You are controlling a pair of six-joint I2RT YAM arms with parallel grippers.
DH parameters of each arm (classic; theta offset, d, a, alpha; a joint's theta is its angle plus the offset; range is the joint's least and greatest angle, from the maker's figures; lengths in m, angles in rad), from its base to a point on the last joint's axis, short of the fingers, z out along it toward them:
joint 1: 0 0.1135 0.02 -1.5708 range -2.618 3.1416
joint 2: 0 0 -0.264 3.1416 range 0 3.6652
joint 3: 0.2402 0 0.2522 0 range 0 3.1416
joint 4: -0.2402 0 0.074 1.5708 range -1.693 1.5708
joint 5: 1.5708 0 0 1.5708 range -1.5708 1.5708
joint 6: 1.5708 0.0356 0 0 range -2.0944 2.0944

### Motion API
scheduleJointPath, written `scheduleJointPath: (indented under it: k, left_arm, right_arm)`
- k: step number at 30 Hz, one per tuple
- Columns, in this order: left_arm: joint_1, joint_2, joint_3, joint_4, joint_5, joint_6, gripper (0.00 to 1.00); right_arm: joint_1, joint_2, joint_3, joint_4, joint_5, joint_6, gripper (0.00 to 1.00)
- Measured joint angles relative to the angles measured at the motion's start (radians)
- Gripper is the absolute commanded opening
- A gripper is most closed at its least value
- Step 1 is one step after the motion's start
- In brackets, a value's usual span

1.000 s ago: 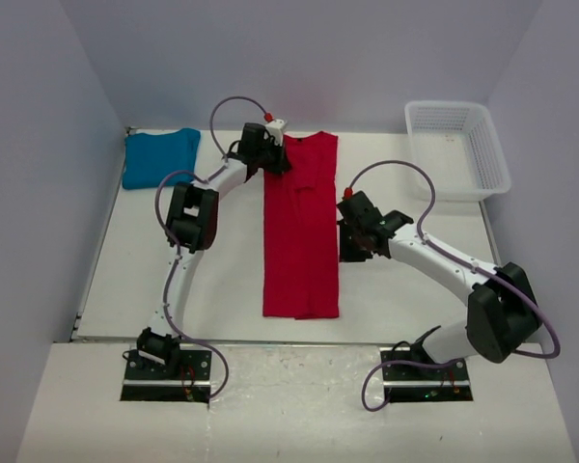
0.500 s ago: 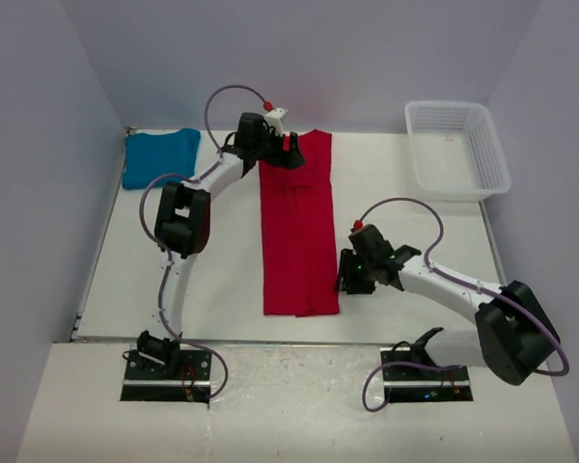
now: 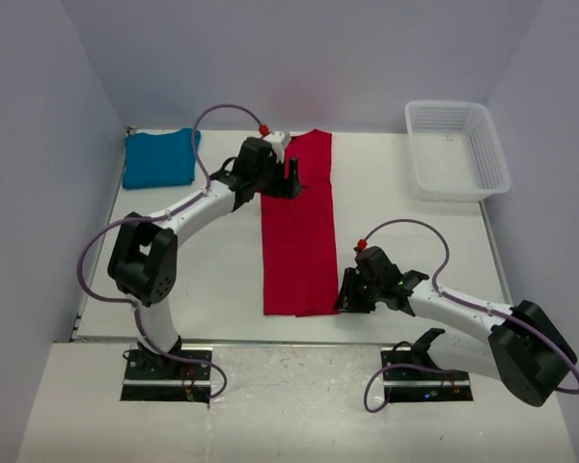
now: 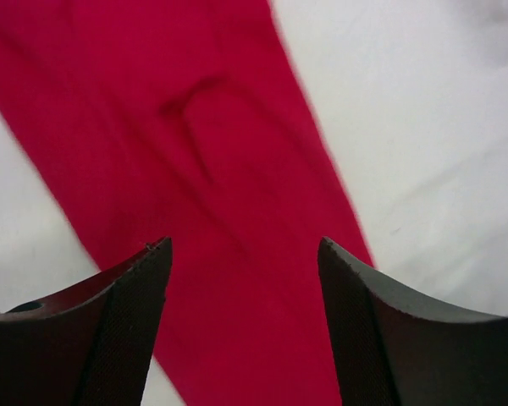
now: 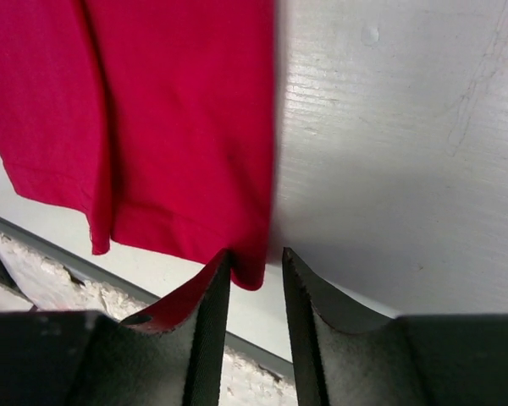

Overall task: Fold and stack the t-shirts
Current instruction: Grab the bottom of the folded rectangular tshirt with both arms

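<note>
The red t-shirt (image 3: 297, 227) lies flat in a long narrow strip down the middle of the table. My left gripper (image 3: 292, 179) hovers over its far end, jaws wide open, with only red cloth (image 4: 195, 127) showing under the open gap (image 4: 244, 254). My right gripper (image 3: 342, 297) is at the shirt's near right corner. Its jaws (image 5: 252, 264) stand a narrow gap apart, and the red hem corner (image 5: 250, 269) sits at that gap without being pinched. The teal-blue t-shirt (image 3: 159, 157) lies folded at the back left.
A white mesh basket (image 3: 458, 149) stands at the back right. The table's front edge (image 5: 68, 254) runs just below the red shirt's hem, close to my right fingers. Grey walls close in the left, back and right sides.
My left gripper has opened over the red shirt's far end and its elbow swung down to the left. The right gripper slid along the shirt's right side to the near corner.
</note>
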Motion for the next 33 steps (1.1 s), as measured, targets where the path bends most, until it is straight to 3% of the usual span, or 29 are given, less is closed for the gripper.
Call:
scheduleJointPath:
  k: [6,12,21,33]
  left_arm:
    - [-0.013,-0.175,-0.375,-0.031,-0.129,-0.092,0.66]
    - [-0.038,-0.423,-0.646,-0.055,-0.146,-0.163,0.70]
    - [-0.145,-0.645,-0.840,-0.069,-0.107,-0.268,0.70]
    - [-0.290,-0.689,-0.990,-0.071,-0.117,-0.430,0.55]
  right_arm:
    - [0.006,-0.005,-0.031,0.045,-0.015,0.011,0.00]
    - [0.006,-0.007,-0.039,0.063,-0.018,0.014,0.00]
    - [0.007,-0.040,-0.045,0.062,-0.017,0.013,0.00]
    - [0.008,-0.060,-0.053,0.062,-0.017,0.012,0.00]
